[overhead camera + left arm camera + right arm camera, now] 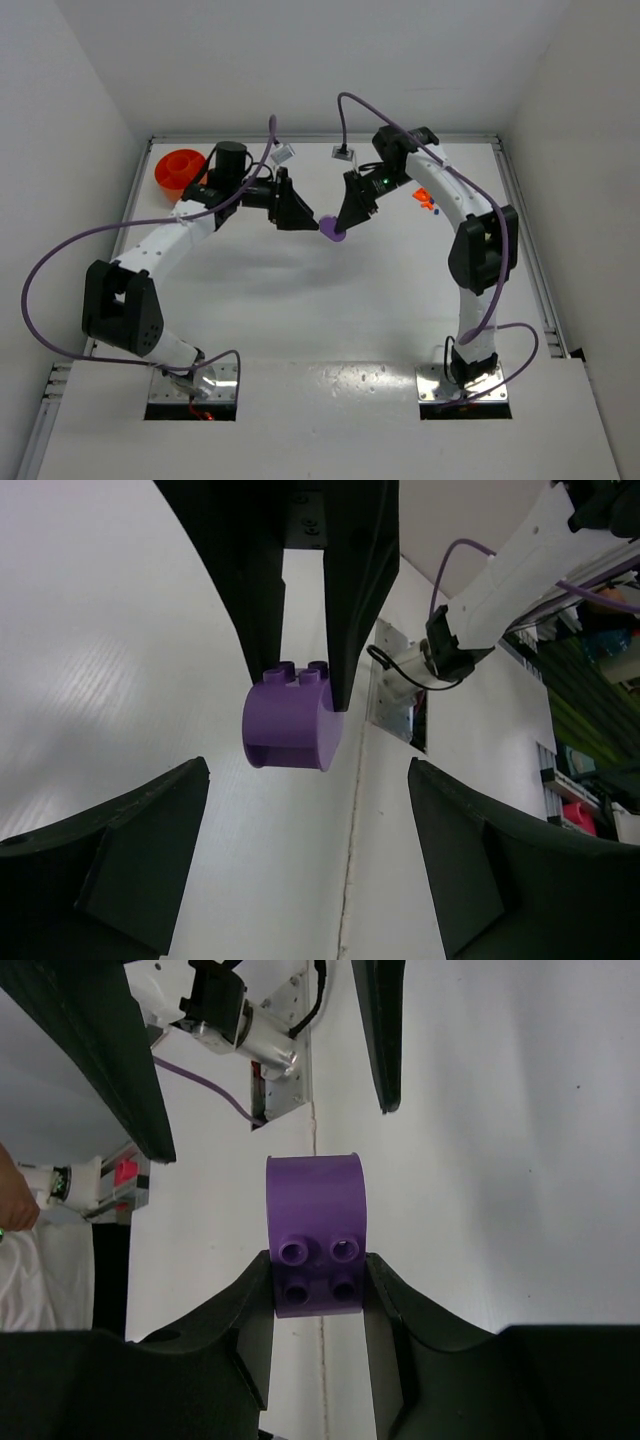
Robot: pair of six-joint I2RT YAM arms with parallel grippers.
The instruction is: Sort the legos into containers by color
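Observation:
A purple lego (315,1222), a curved brick with four studs, hangs above the middle of the table. My right gripper (318,1282) is shut on its studded end. In the top view the same purple lego (332,231) sits between the two arms' tips. My left gripper (308,860) is open and faces the purple lego (290,725) head on, its fingers wide on either side and a short way off it. An orange bowl (180,168), one of the containers, stands at the far left corner. Small orange and blue legos (425,200) lie at the far right.
White walls close the table on three sides, with a metal rail (535,270) along the right edge. Purple cables (60,260) loop from both arms. The right arm's base plate (395,695) shows beyond the brick in the left wrist view.

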